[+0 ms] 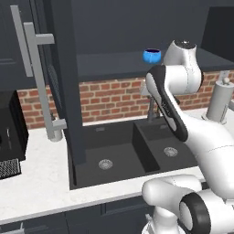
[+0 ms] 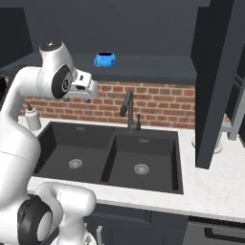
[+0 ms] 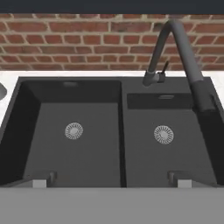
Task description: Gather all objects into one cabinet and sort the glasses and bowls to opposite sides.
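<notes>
A: Where's the blue bowl (image 1: pixel 152 56)?
B: On the open cabinet shelf (image 1: pixel 114 64), upright, standing alone near the shelf's front edge. Right base cam has it toward the shelf's left part, left base cam toward the right. Dark inside, as far as visible.

A: Gripper (image 3: pixel 112 181)?
B: Empty, jaws spread wide. The hand cam shows one fingertip (image 3: pixel 41 180) at each lower corner w/ nothing between them. Hand is held up below the shelf, over the sink (image 3: pixel 61 92), well apart from the bowl.

A: What does the hand cam look at?
B: Black double-basin sink, round drain in each basin, dark faucet (image 3: pixel 183 52) arching over the right basin. Brick backsplash (image 3: pixel 78 39) behind.

A: Cabinet doors?
B: One dark slab door (image 2: pixel 217 81) stands open at the right in the right base cam. Left base cam: another open door w/ a long steel bar handle (image 1: pixel 39 82).

A: Anything else on the counter (image 1: pixel 41 183)?
B: A white dispenser bottle (image 2: pixel 32 117) by the sink's left corner in the right base cam.
</notes>
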You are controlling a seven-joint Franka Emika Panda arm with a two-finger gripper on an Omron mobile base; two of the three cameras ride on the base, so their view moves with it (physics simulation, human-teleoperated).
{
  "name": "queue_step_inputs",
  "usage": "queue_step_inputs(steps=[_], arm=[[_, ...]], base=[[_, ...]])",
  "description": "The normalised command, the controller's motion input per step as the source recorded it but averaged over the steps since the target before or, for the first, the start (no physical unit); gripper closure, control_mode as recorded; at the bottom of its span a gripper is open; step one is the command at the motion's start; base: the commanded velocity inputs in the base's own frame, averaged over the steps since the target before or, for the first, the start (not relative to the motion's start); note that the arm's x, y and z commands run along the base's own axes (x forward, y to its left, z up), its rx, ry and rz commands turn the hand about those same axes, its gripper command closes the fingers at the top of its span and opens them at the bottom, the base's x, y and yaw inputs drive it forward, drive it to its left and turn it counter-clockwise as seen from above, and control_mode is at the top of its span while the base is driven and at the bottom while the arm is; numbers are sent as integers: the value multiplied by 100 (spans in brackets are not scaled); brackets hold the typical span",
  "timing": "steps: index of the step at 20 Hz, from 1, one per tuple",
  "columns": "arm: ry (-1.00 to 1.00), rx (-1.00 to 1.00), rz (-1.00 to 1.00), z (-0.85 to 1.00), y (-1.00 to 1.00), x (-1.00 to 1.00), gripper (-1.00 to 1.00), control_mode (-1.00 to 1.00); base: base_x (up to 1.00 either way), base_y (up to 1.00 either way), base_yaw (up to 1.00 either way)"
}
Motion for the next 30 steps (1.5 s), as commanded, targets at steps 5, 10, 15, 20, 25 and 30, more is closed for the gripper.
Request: queue_step_inputs(steps=[5,10,15,20,25,30], arm=[[-75,-5,-12,85,27,3,-100,-100],[-42,0,-36,55,21,55,-100,-100],[-24,-1,-34,11,28,39,-100,-100],[0,0,-8,0,3,14,-100,-100],[1,0,-1,0,0,10,-100,-100],[3,2,6,27,-30,40,-100,-100]], base=[[0,0,0],[0,0,0],[0,0,0],[0,0,0],[0,0,0],[0,0,0]])
